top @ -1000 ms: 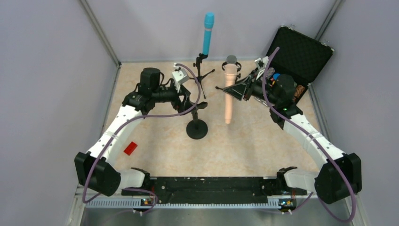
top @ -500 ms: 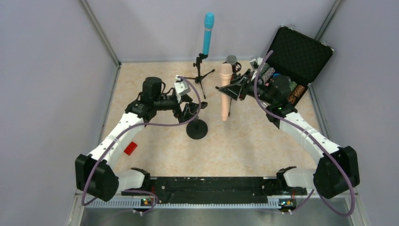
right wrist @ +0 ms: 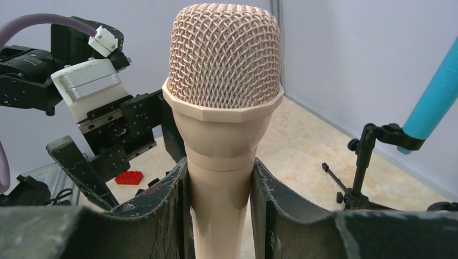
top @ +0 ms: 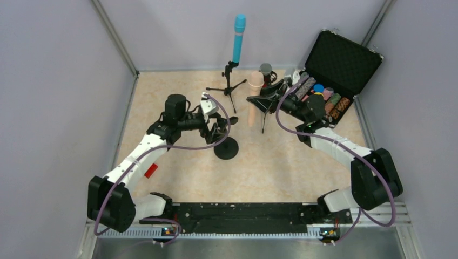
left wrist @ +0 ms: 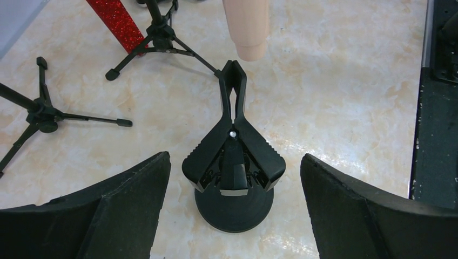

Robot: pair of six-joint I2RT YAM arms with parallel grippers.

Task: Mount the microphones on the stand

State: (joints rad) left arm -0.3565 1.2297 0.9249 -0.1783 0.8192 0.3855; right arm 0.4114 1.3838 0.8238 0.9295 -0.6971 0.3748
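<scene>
Peach microphone [right wrist: 224, 124] held upright
Right tool [right wrist: 221, 178] grips its handle; left tool [left wrist: 233, 159] wide open by the clip stand [left wrist: 233, 205].

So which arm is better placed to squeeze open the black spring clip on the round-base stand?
Left, probably: the left end effector is open astride the black spring clip, while the right end effector is shut on the pale peach mesh-headed microphone.

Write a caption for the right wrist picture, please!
Right end effector grips the peach microphone; the blue microphone sits clipped on a stand nearby.
</scene>
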